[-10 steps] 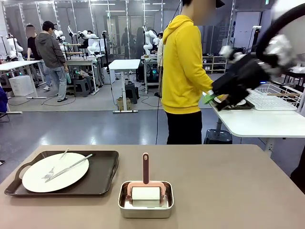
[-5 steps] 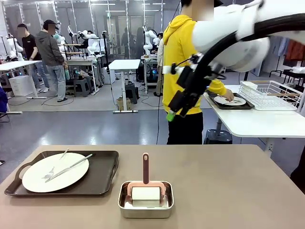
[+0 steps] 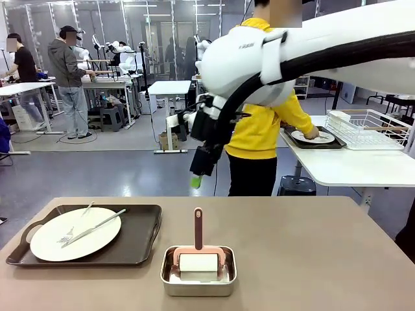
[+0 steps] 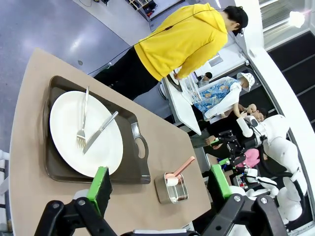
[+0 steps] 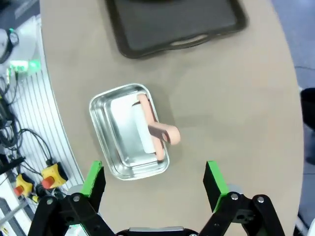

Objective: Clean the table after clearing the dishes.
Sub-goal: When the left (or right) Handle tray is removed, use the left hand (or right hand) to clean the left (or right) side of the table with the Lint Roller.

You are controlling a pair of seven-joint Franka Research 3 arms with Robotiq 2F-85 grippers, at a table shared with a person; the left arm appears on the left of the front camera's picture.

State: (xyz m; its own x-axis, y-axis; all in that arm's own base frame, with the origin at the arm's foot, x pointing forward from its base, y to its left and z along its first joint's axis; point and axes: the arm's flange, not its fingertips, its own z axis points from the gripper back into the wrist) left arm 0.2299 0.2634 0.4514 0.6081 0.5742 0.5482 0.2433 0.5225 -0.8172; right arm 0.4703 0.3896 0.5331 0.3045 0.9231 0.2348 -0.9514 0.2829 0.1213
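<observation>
Two grippers, both spread wide, empty.
Right gripper hangs above steel pan, bare table alongside; ahead of left gripper, plate on tray.

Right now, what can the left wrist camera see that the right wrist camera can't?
The left wrist view brings the white plate with its fork, and the person in yellow across the table. The right wrist view brings a yellow box with a red button off the table's edge. Both have the table, the dark tray and the steel pan holding the pink-handled roller.
</observation>
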